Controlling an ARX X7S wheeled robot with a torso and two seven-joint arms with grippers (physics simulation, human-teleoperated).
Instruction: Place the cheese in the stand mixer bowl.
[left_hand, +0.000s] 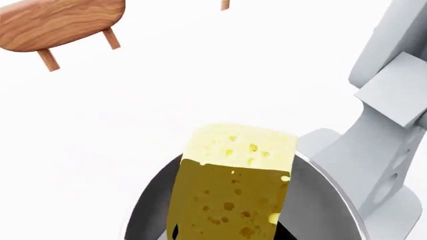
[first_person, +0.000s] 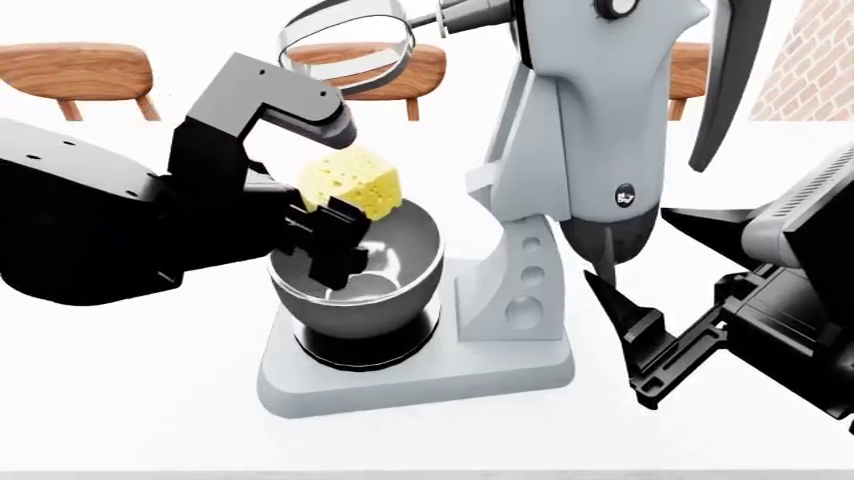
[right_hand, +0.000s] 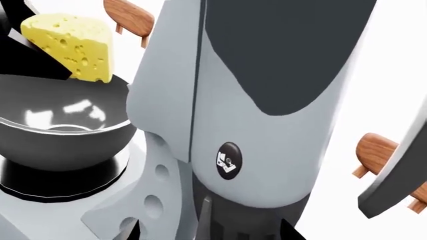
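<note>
Overhead, left pincer (first_person: 327, 235) pinches upright cheese (first_person: 350, 184), long axis vertical, above stand mixer bowl (first_person: 358, 300).

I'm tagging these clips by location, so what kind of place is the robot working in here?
Probably a simulated home kitchen or dining area: a stand mixer with its bowl sits on a white counter, wooden chairs stand behind, and a brick wall shows at the far right.

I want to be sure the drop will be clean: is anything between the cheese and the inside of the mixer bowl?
Nothing visible blocks it. The left gripper holds the cheese over the open bowl, near its back rim. The beater is tilted up, well above, and the bowl looks empty inside.
</note>
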